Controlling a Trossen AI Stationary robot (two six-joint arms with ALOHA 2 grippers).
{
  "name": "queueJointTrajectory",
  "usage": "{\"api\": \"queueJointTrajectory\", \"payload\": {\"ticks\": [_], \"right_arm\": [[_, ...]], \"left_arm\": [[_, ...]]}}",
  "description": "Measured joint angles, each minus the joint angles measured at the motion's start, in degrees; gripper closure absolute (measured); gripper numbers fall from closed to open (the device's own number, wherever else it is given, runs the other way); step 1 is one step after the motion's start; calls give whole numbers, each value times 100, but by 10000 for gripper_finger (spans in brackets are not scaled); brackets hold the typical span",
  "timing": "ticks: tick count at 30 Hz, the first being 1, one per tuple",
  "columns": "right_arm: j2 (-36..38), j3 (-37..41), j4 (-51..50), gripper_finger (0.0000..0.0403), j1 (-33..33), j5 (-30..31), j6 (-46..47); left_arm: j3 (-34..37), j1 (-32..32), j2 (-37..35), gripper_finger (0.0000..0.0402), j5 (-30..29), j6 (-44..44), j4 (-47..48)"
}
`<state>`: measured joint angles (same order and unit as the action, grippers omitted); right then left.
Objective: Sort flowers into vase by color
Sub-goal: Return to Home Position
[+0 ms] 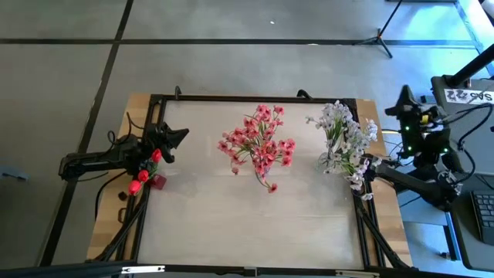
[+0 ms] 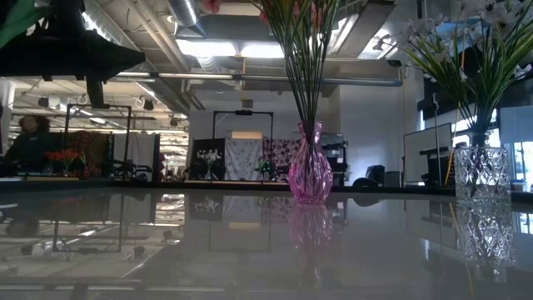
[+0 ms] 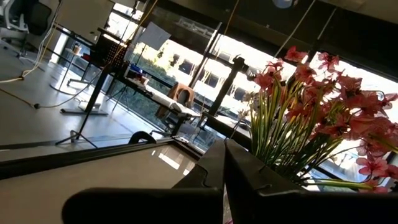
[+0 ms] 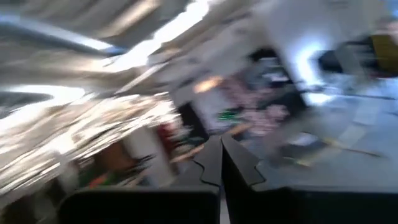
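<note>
Left arm (image 1: 100,161) reaches in high across the left edge of the tabletop (image 1: 231,220), left jaws pointing inward toward the middle. In the left wrist view the two dark fingers (image 3: 249,180) meet tip to tip: left jaws pressed together, holding nothing.

Red flowers (image 1: 147,166) stand in a small red vase (image 1: 159,182) at the left edge, right against the left arm, just on the near side of the left jaws.

Pink flowers (image 1: 258,143) are bunched mid-tabletop. In the low view their green stems drop into a pink ribbed vase (image 2: 309,175), upright.

White flowers (image 1: 345,139) are near the right edge, well apart from the pink bunch. In the low view they stand in a clear cut-glass vase (image 2: 480,173), upright.

Right arm (image 1: 417,181) comes in from the right side; right jaws are raised high beyond the tabletop's right edge, clear of the white blossoms. The right wrist view is smeared, but the fingers (image 4: 239,168) show touching along the centre line: right jaws pressed together, empty.

No loose stems lie on the tabletop. A person (image 2: 32,137) sits in the room behind, far left in the low view.
</note>
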<state>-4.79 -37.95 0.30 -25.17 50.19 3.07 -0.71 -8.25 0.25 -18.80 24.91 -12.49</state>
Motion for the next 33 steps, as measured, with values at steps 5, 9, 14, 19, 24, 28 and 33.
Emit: {"api": "queueJointTrajectory", "payload": {"ticks": [5,9,14,19,24,28,33], "right_arm": [[449,431,-38,400,0,1597,116],[418,603,-178,400,-1,2537,507],[451,1005,-1248,400,2,3610,2316],[451,1186,-2455,400,2,3196,3843],[451,1184,-3678,400,2,3176,4633],[451,1184,-4320,400,2,3172,4679],[451,1212,-4613,400,2,2911,4798]], "left_arm": [[-2,0,2,401,1,-1,0],[-2,3,2,401,-22,-1,0],[-4,0,9,401,-16,-1,0],[-5,0,9,401,-16,-1,0],[-4,0,9,401,-19,-1,0],[-4,1,9,401,-17,-1,-1],[-5,0,9,401,-18,-1,0]]}}
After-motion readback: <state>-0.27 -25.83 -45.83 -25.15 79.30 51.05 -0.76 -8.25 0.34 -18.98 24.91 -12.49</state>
